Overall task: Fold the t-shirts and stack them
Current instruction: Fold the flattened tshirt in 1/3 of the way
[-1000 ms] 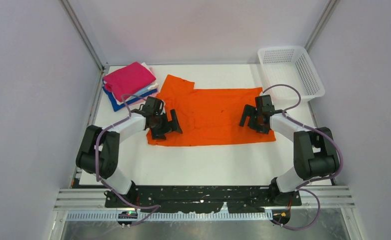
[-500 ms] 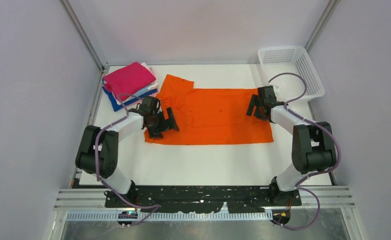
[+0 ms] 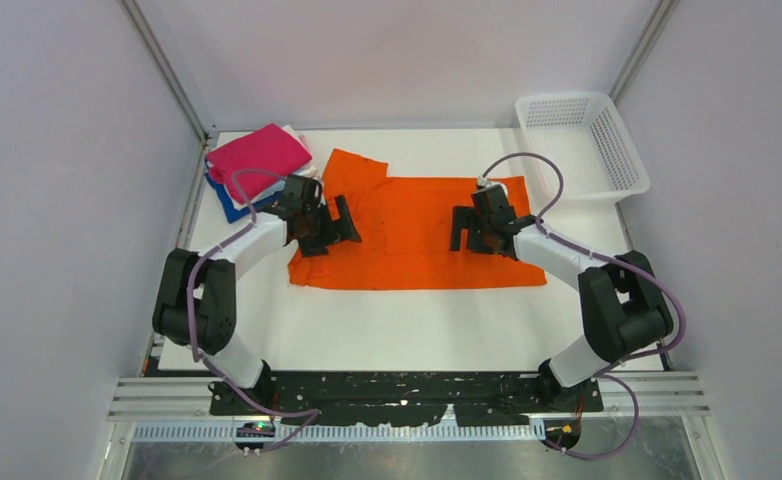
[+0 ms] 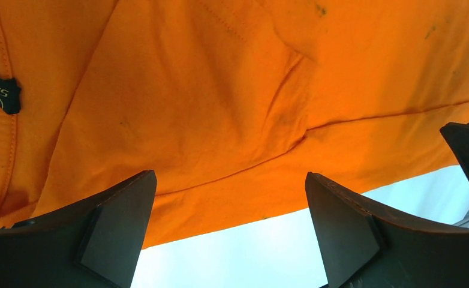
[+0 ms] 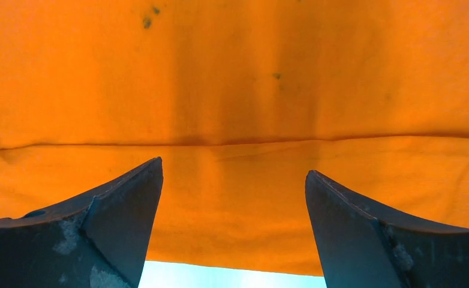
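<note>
Orange t-shirt [image 3: 417, 240] partly folded lengthwise. Left gripper [image 3: 325, 226] over collar end, fingers wide, empty. Right gripper [image 3: 470, 229] over hem end, likewise wide, empty. Folded t-shirt stack [image 3: 259, 160] far left.

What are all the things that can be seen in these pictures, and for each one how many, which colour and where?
table: one, white, under everything
orange t-shirt: one, bright orange, partly folded lengthwise, on the middle of the table
neck label: one, dark, on the orange t-shirt at its left end
folded t-shirts: one stack, magenta on top, white and blue layers below, far left corner; exact number not clear
basket: one, white mesh, far right corner
cables: two, purple, one looping at each wrist
left gripper: one, black, open, over the left end of the orange t-shirt
right gripper: one, black, open, over its right part
</note>
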`<action>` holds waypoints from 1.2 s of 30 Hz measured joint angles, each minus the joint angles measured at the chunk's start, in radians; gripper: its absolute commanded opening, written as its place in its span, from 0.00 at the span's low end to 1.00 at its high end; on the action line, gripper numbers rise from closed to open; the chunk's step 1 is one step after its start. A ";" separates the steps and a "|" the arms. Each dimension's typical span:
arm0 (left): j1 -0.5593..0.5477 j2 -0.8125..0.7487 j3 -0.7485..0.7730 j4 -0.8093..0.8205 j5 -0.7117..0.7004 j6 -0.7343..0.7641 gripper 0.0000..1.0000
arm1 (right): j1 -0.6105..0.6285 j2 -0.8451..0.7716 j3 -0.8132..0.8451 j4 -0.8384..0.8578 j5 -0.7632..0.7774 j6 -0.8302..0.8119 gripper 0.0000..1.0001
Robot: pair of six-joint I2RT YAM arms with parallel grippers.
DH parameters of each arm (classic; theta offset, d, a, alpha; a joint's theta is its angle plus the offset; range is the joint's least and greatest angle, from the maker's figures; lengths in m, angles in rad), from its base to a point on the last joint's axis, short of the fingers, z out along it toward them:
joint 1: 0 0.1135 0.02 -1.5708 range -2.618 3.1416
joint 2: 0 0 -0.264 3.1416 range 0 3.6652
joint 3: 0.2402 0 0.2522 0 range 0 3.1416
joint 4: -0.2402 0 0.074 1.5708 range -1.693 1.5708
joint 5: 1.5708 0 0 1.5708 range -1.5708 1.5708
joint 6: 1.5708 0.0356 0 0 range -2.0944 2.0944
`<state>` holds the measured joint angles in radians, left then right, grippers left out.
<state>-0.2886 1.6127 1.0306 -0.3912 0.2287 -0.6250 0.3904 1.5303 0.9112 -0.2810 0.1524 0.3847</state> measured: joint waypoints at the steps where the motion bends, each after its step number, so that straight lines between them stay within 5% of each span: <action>1: 0.000 0.006 0.000 0.002 0.000 0.000 1.00 | 0.003 0.015 -0.001 0.005 -0.015 0.006 0.95; 13: -0.028 0.027 -0.114 0.097 0.002 -0.026 0.99 | 0.007 0.013 -0.114 0.049 -0.082 0.067 0.95; 23: -0.208 -0.309 -0.443 0.147 -0.025 -0.113 1.00 | 0.007 -0.183 -0.245 -0.137 -0.130 0.097 0.95; 36: -0.313 -0.552 -0.597 0.092 -0.062 -0.238 0.99 | 0.054 -0.335 -0.322 -0.428 -0.237 0.127 0.95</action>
<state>-0.6014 1.0611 0.4332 -0.2993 0.1665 -0.8635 0.4442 1.1954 0.5888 -0.7086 -0.0849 0.5114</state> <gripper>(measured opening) 0.994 0.954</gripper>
